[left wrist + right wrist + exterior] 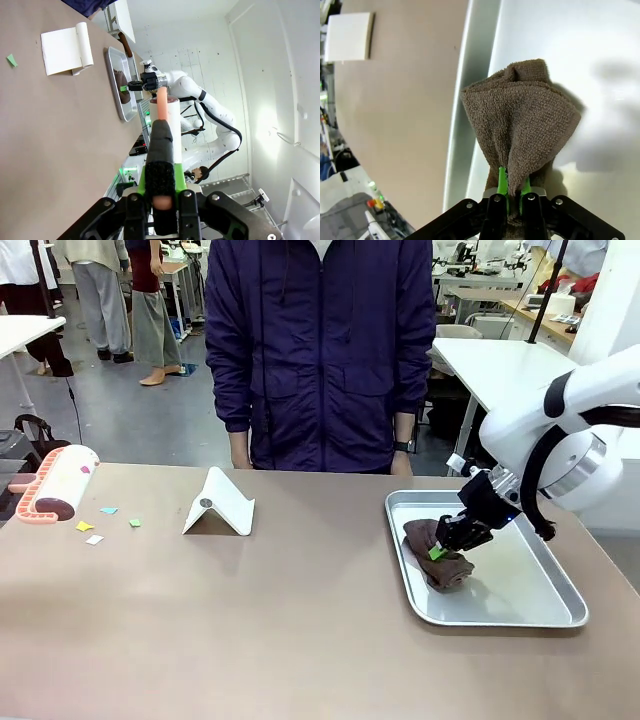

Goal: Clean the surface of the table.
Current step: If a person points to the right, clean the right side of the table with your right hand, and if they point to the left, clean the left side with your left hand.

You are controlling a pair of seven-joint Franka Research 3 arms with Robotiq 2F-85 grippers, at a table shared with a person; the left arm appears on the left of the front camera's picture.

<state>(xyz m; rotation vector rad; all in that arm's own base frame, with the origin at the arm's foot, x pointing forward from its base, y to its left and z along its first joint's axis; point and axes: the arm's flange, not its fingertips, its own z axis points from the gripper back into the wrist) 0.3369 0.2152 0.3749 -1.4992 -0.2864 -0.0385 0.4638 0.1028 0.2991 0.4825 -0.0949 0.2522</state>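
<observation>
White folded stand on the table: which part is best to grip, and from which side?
Grip the white folded stand at its top ridge, coming from straight above and pinching across the fold. It stands like a tent on the table: both faces slope down to the surface, so the ridge is probably the only narrow, raised part.

The table (300, 640) holds a tray (530, 585), white stand (224, 502) — paper scraps (108, 511).

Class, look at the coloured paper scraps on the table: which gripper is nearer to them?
Left. The left gripper holds the lint roller right beside the scraps; the right gripper grips a brown cloth at the tray, far across the table.
</observation>
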